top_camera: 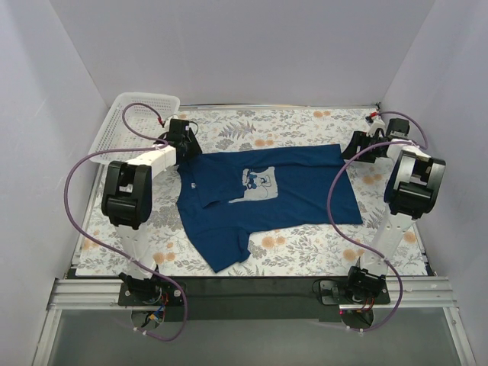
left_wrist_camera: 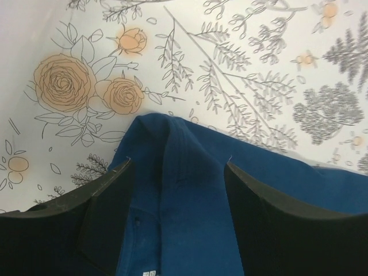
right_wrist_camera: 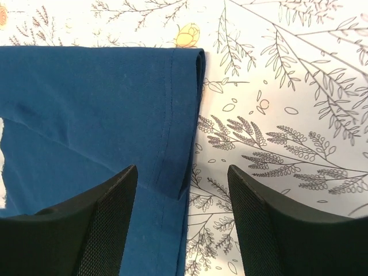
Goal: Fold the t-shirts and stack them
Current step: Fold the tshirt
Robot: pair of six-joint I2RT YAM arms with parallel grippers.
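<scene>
A dark navy t-shirt (top_camera: 274, 194) with a light grey chest print (top_camera: 255, 183) lies partly folded on the flowered table cover, one sleeve pointing at the near edge. My left gripper (top_camera: 185, 149) is down at the shirt's far left corner. Its jaws (left_wrist_camera: 179, 163) stand open astride a raised ridge of blue cloth (left_wrist_camera: 190, 190), and a small label shows just below. My right gripper (top_camera: 353, 149) is at the far right corner. It is open (right_wrist_camera: 181, 168) astride the stitched hem edge (right_wrist_camera: 172, 144), one finger over cloth, the other over bare cover.
A white mesh basket (top_camera: 130, 122) leans in the far left corner, right behind the left arm. White walls close in the left, back and right sides. The flowered cover (top_camera: 305, 248) shows around the shirt. Purple cables loop from both arms.
</scene>
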